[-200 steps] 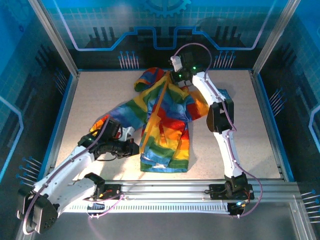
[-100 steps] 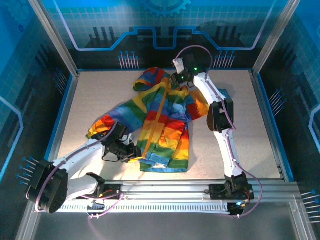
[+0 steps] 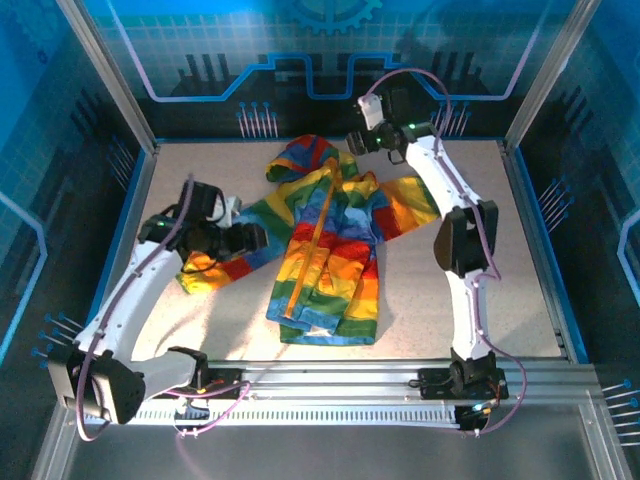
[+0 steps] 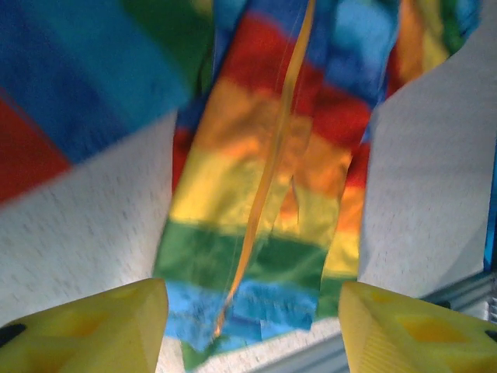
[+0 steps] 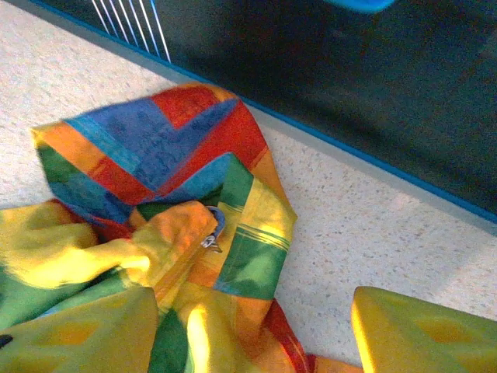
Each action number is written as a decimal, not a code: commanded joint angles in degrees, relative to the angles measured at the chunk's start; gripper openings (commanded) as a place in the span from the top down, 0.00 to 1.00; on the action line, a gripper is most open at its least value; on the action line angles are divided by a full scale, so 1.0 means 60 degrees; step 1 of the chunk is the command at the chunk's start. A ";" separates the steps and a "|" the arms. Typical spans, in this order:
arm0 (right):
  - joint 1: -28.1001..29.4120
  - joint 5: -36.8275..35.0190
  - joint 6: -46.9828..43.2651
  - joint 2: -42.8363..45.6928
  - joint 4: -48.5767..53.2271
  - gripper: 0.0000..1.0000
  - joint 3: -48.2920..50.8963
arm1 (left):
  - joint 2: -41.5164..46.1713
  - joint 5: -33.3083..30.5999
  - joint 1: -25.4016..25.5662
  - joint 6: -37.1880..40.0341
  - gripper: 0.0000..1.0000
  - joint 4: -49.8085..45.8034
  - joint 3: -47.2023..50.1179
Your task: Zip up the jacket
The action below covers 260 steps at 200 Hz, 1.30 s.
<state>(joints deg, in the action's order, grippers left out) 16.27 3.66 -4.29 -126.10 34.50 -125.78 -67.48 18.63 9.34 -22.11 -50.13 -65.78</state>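
The left end effector (image 4: 252,294) hangs with its yellow fingers (image 4: 101,326) wide apart and gripping nothing. It is raised over the sleeve (image 3: 212,268) of the jacket (image 3: 335,250), and its arm is bent up high from the near corner. The orange zipper (image 4: 272,171) runs down the striped front just beside it. The right end effector (image 5: 255,305) is also spread and empty above the hood (image 5: 155,148), at the end of a long forward reach. The jacket lies flat mid-tabletop (image 3: 450,290), hem toward the arm bases.
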 commanded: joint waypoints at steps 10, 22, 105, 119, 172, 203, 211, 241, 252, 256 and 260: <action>-0.0049 0.0150 0.0277 0.1934 -0.1480 0.31 0.2504 | -0.0622 -0.0302 -0.0539 0.0842 0.35 -0.0219 -0.1786; -0.0058 0.0086 0.0334 0.2670 -0.1858 0.31 0.3531 | -0.0952 -0.0239 -0.0613 0.0905 0.32 -0.0157 -0.2335; -0.0471 -0.1397 0.0457 0.7771 -0.4881 0.18 1.1110 | -0.0055 -0.0900 -0.1117 0.0939 0.19 0.3222 0.0387; -0.0668 -0.1499 0.0685 0.8469 -0.5601 0.16 1.2318 | 0.0206 -0.1254 -0.1204 0.0873 0.17 0.3794 0.1220; -0.1381 -0.2568 0.1380 1.0039 -0.8247 0.03 1.5742 | 0.0786 -0.2242 -0.1294 0.2327 0.01 0.5788 0.3323; -0.1752 -0.2993 0.1760 1.0063 -0.8957 0.01 1.6479 | 0.1123 -0.3076 -0.1295 0.3284 0.01 0.7795 0.4832; -0.1810 -0.3055 0.1781 0.9999 -0.9449 0.00 1.6768 | 0.1194 -0.3353 -0.1308 0.3162 0.01 0.8430 0.5248; -0.2064 -0.3214 0.1715 0.9434 -1.2186 0.00 1.7948 | 0.1104 -0.4077 -0.1309 0.3151 0.01 1.0258 0.6357; -0.2217 -0.3079 0.1966 0.9141 -1.2373 0.00 1.7960 | 0.0960 -0.4404 -0.1312 0.3275 0.01 1.0864 0.6658; -0.2261 -0.2986 0.2045 0.9021 -1.2478 0.00 1.7960 | 0.0913 -0.4492 -0.1309 0.3322 0.01 1.1113 0.6787; -0.2300 -0.2893 0.2083 0.8933 -1.2582 0.00 1.7938 | 0.0876 -0.4597 -0.1308 0.3359 0.01 1.1395 0.6925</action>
<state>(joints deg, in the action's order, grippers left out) 4.78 -13.52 5.21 -68.99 -28.40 -19.25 -61.25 -2.94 1.98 -4.93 3.25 -27.75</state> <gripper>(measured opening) 0.997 0.994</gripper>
